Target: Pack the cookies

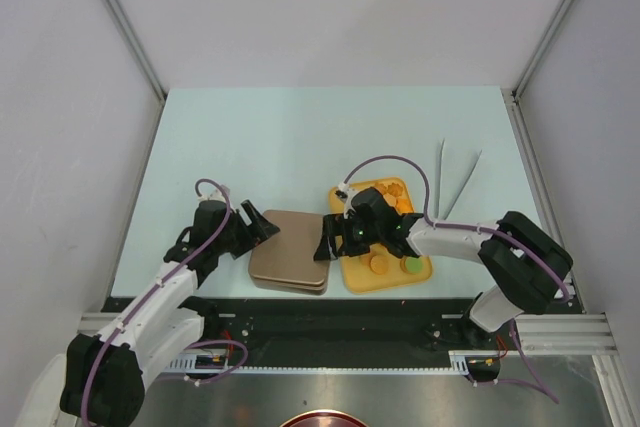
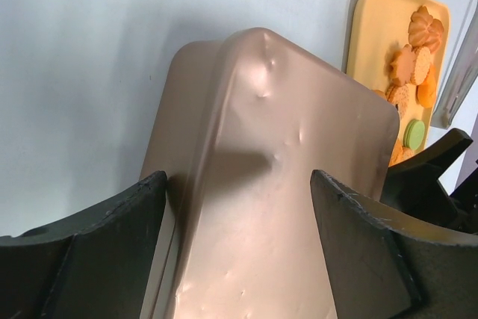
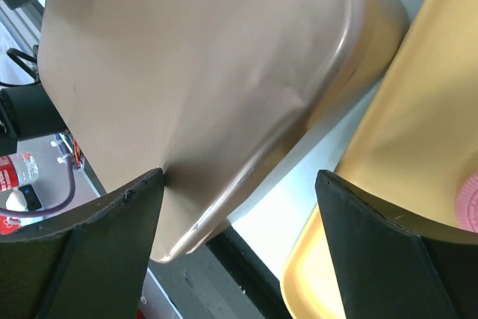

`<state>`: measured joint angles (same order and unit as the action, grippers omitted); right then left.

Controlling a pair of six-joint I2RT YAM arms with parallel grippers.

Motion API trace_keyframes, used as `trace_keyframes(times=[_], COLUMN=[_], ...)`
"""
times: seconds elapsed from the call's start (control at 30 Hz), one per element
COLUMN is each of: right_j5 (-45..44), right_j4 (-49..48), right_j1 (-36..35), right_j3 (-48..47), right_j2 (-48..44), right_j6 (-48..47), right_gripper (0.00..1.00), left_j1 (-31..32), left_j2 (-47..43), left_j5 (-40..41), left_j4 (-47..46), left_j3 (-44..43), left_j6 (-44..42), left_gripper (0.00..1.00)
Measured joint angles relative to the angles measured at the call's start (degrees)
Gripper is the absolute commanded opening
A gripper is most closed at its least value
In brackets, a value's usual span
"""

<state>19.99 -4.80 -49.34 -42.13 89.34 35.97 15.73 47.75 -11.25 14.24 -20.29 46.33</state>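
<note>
The cookies (image 1: 381,264) lie on a yellow tray (image 1: 419,250): mostly orange ones, with a green one (image 1: 411,266) near its front. They also show in the left wrist view (image 2: 414,65). A pink cookie (image 3: 469,199) peeks in at the edge of the right wrist view. The brown tin (image 1: 290,252), with its lid on, sits left of the tray. My left gripper (image 1: 262,227) is open at the tin's left side, its jaws standing apart over the lid (image 2: 284,184). My right gripper (image 1: 328,242) is open and empty, spanning the gap between the tin (image 3: 187,72) and the tray (image 3: 403,147).
A pair of metal tongs (image 1: 455,182) lies on the table behind and to the right of the tray. The table's black front edge (image 3: 254,274) runs just below the tin and tray. White walls enclose the table on three sides.
</note>
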Motion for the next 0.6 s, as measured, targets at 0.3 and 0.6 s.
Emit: trace_keyframes(times=[0.3,0.6], right_j5=[0.0,3.4], right_j4=[1.7,-2.9], right_j1=[-0.1,2.2], right_j3=[0.0,0.0], right_j2=[-0.9,1.2], right_j6=[-0.2,1.7], right_gripper=[0.9,0.93], left_j1=[0.0,0.0], left_j2=[0.3,0.4], left_j5=[0.0,-0.3], left_j4=[0.0,-0.1], left_j3=[0.0,0.0], left_j6=[0.2,0.2], left_gripper=[0.83,0.82])
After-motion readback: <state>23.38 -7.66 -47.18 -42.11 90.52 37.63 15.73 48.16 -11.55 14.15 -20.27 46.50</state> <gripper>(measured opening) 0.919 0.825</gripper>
